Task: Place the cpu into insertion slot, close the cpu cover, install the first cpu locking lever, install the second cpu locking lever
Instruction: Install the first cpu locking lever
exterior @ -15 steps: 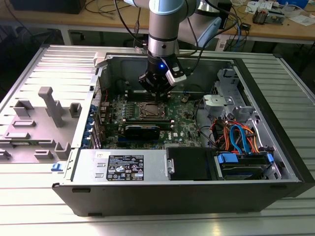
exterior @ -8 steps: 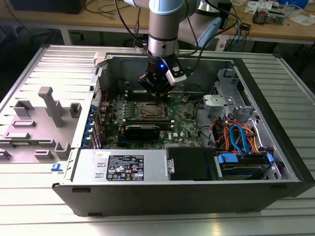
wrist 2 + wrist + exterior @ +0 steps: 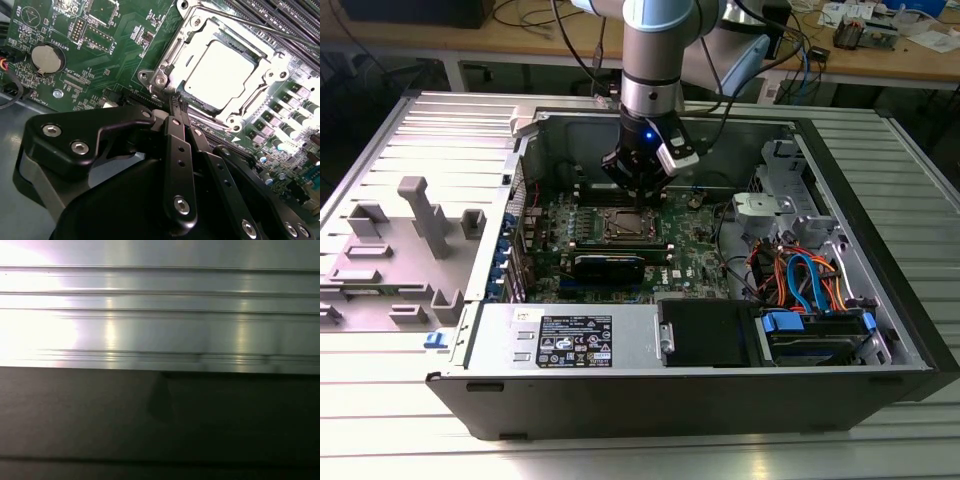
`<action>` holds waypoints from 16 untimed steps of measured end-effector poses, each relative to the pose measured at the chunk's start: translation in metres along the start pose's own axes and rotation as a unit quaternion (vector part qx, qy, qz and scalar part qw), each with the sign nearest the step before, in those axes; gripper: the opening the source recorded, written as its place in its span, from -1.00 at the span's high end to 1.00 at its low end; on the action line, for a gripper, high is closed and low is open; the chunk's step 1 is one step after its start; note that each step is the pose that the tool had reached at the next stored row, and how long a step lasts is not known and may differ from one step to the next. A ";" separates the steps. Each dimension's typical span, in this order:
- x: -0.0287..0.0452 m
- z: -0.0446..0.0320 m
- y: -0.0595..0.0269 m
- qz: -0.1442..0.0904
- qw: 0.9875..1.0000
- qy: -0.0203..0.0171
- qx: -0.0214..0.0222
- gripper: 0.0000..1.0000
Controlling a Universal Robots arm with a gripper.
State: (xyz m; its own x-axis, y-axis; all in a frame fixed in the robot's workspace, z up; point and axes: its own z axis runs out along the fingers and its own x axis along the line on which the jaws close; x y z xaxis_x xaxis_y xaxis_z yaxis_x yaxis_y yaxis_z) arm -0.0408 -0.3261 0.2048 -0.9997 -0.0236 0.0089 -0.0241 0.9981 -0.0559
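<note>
Gleaming silver-grey, the cpu [image 3: 221,74] sits framed by the cpu cover [image 3: 265,67]

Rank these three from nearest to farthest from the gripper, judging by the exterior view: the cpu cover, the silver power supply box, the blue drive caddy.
1. The cpu cover, directly beneath the gripper, on the motherboard.
2. The silver power supply box, along the case's front edge, toward the exterior view's left.
3. The blue drive caddy, in the case's front corner on the exterior view's right.

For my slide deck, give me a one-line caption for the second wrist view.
Gripper shut, fingertips beside the socket corner, cpu seated under the closed cover.
</note>
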 end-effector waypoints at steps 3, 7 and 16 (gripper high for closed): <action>0.0001 0.0017 0.0000 0.000 1.000 0.000 0.001 0.79; 0.0000 0.0032 0.0002 0.000 1.000 0.000 0.000 0.79; 0.0001 0.0026 0.0010 -0.001 1.000 0.000 -0.004 0.79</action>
State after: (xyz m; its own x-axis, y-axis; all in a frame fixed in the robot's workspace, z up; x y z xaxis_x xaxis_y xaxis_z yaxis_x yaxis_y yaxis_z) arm -0.0410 -0.3252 0.2021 -0.9997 -0.0246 0.0086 -0.0250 0.9985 -0.0483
